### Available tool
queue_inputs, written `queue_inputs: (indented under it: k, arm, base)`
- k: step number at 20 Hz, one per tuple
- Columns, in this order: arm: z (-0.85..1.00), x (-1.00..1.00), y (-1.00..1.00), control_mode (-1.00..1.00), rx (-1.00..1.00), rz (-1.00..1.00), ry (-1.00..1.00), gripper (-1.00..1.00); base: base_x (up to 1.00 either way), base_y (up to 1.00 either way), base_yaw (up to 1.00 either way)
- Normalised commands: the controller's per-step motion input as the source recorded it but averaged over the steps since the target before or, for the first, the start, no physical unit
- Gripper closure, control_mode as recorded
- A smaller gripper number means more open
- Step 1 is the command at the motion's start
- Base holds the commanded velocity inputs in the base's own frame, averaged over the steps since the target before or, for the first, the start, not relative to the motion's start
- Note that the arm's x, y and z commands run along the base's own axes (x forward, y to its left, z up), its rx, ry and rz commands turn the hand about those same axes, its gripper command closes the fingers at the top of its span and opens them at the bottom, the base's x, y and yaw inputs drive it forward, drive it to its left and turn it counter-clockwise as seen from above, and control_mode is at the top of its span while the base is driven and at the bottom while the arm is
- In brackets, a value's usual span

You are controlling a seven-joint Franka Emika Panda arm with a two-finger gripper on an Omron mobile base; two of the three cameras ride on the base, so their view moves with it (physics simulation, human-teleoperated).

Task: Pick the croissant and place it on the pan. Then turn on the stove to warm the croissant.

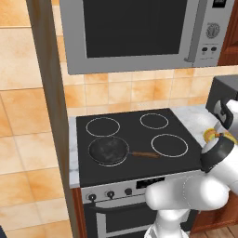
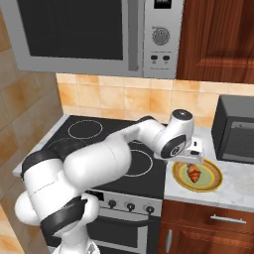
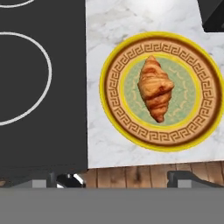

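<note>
The croissant, golden with browner ridges, lies in the middle of a yellow-rimmed patterned plate on the marble counter just right of the stove. My gripper hovers open above the plate's near edge, its two dark fingertips set wide apart with nothing between them. From the right base view the gripper hangs to the left of and nearer than the croissant. The pan, round and dark with a thin wooden handle pointing right, sits empty on the front left burner of the stove.
A grey microwave hangs over the cooktop. A black boxy appliance stands on the counter behind the plate. Small black knobs line the stove's silver front panel. A wooden post borders the stove's left side.
</note>
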Motion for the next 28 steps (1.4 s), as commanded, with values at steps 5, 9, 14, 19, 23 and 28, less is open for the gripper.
queue_inputs:
  k: [5,9,14,19,23,28]
  arm:
    - [-0.18,0.20,-0.14,-1.00,0.03,0.00,0.00,-1.00]
    - [-0.12,0.15,-0.22,-1.00,0.04,0.00,0.00,-1.00]
    - [-0.07,0.17,-0.24,-1.00,0.03,0.00,0.02,-1.00]
    - [-0.08,0.16,-0.23,-1.00,0.02,0.00,0.05,-1.00]
    - [-0.14,0.07,-0.17,-1.00,0.02,0.00,0.02,-1.00]
    - [-0.09,0.00,-0.02,-1.00,0.00,0.00,0.00,-1.00]
  base:
    - [0.00,0.00,0.00]
    - [0.00,0.00,0.00]
    - [0.00,0.00,0.00]
    - [0.00,0.00,0.00]
    - [0.00,0.00,0.00]
    - [0.00,0.00,0.00]
